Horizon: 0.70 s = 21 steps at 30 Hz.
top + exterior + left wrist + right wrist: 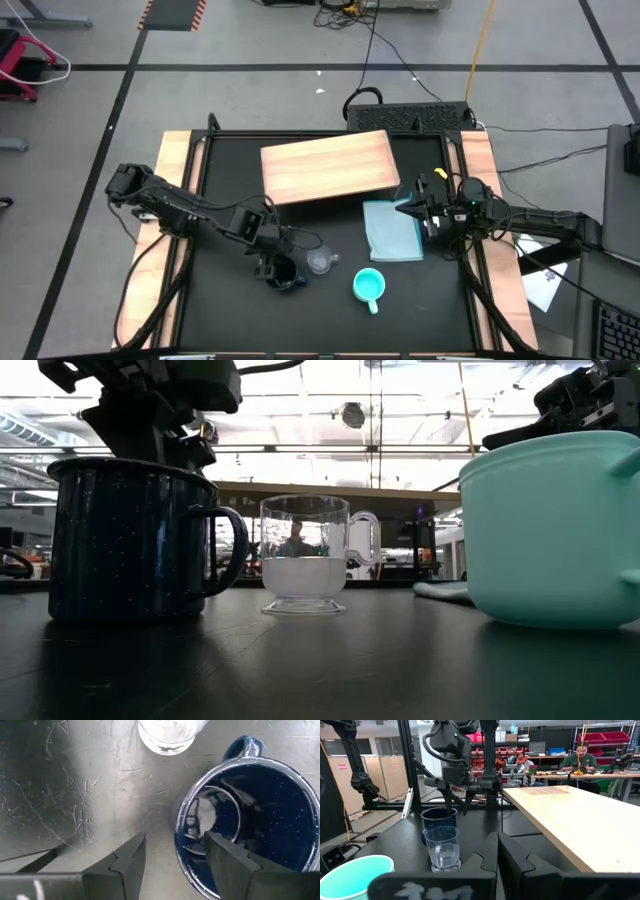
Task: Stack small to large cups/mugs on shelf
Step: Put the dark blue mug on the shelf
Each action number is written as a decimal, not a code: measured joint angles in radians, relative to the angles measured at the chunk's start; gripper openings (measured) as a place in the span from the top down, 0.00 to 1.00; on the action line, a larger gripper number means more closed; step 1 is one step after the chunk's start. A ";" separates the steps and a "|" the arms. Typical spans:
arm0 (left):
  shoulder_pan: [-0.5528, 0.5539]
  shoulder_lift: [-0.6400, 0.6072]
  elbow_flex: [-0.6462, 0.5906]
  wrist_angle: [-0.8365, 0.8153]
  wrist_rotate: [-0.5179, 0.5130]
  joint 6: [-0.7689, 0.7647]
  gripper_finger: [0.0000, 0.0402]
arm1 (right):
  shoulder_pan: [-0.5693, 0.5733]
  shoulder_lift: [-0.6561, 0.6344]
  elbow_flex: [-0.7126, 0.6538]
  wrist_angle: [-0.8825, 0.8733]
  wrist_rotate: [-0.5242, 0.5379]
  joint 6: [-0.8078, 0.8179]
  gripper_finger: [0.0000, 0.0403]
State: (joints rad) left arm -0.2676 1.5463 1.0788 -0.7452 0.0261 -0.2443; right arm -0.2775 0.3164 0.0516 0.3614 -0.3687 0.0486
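Behind both grippers the wooden shelf [328, 166] lies bare, with a light-blue cloth [392, 229] between it and the clenched right gripper [404, 210] parked at its edge. Directly under the spread left gripper [175, 851], one finger [227, 862] reaches inside the navy mug [284, 272] and the other stays outside its rim. Just beyond that mug stands the clear glass cup [320, 262], and the turquoise mug [369, 286] sits farther off toward the right arm.

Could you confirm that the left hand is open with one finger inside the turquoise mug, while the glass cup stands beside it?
Not quite: the open left hand straddles the rim of the navy mug, not the turquoise mug, which stands apart. The left wrist view shows it; the glass cup is indeed beside it.
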 joint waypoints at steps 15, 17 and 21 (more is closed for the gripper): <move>-0.010 0.000 -0.013 0.003 -0.032 -0.067 0.50 | 0.000 0.004 0.000 -0.001 0.000 0.018 1.00; -0.008 0.000 -0.030 -0.008 -0.034 -0.091 0.50 | 0.000 0.004 0.000 -0.001 0.000 0.018 1.00; -0.007 0.000 -0.065 0.017 -0.034 -0.092 0.50 | 0.000 0.004 0.000 -0.001 0.000 0.018 1.00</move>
State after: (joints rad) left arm -0.2745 1.5463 1.0142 -0.7286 -0.0082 -0.3359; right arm -0.2775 0.3202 0.0517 0.3607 -0.3684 0.0669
